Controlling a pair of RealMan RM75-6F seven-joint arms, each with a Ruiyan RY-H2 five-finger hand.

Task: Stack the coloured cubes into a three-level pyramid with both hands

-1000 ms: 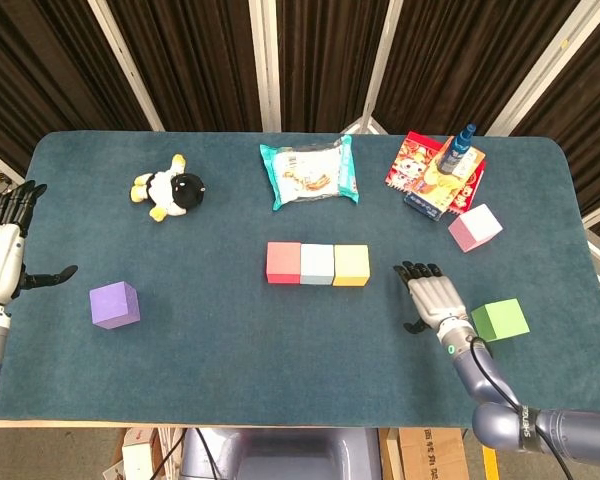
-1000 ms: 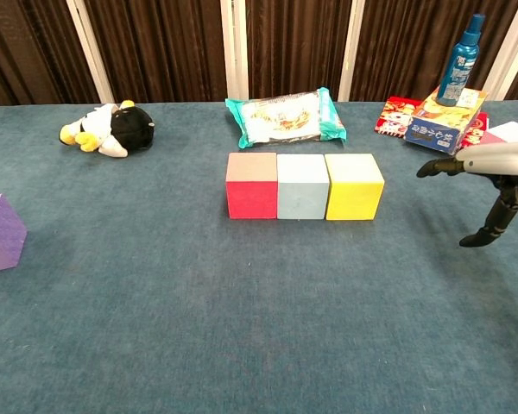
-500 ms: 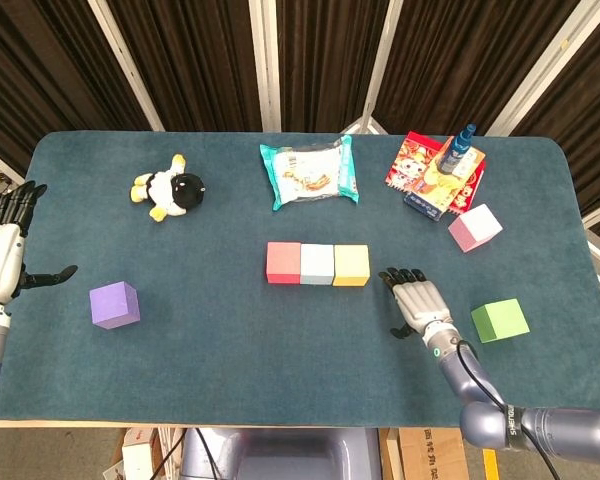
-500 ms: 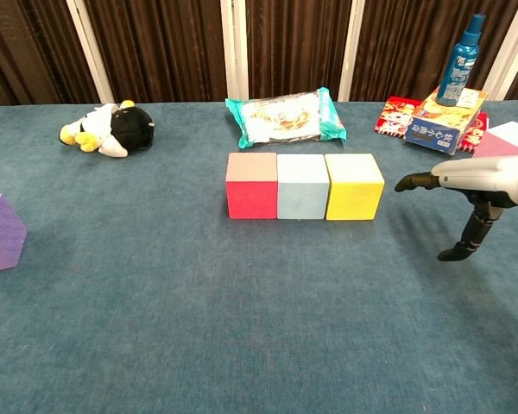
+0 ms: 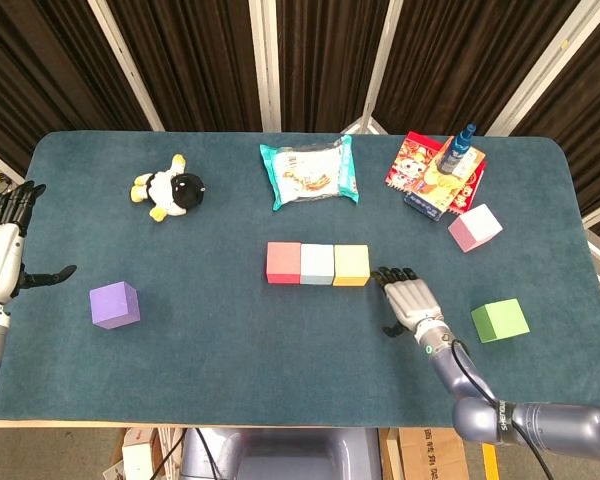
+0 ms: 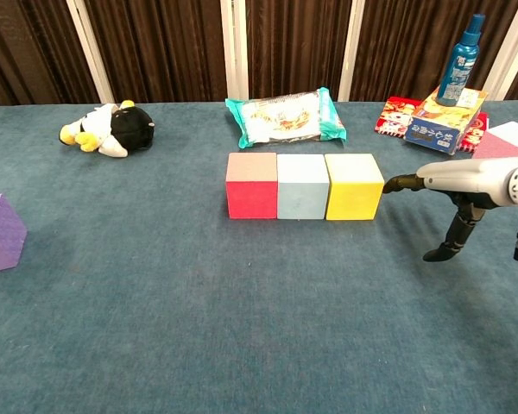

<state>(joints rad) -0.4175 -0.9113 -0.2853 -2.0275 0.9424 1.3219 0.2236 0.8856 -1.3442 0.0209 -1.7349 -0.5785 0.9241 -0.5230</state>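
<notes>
My right hand (image 5: 408, 299) is flat and empty, fingers spread, fingertips (image 6: 390, 183) just beside the yellow cube (image 5: 351, 265); that cube ends a touching row with the blue cube (image 5: 317, 264) and red cube (image 5: 283, 262); my left hand (image 5: 2, 258) is released near the purple cube (image 5: 114, 305); the green cube (image 5: 499, 320) and pink cube (image 5: 474, 227) sit apart on the right.

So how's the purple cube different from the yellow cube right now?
The purple cube sits alone near the table's left side, turned at an angle; the yellow cube ends a square-set row, flush against the light blue cube. The right hand reaches the yellow cube's side, while the left hand stays apart from the purple. Both look the same size and rest on the table.
</notes>
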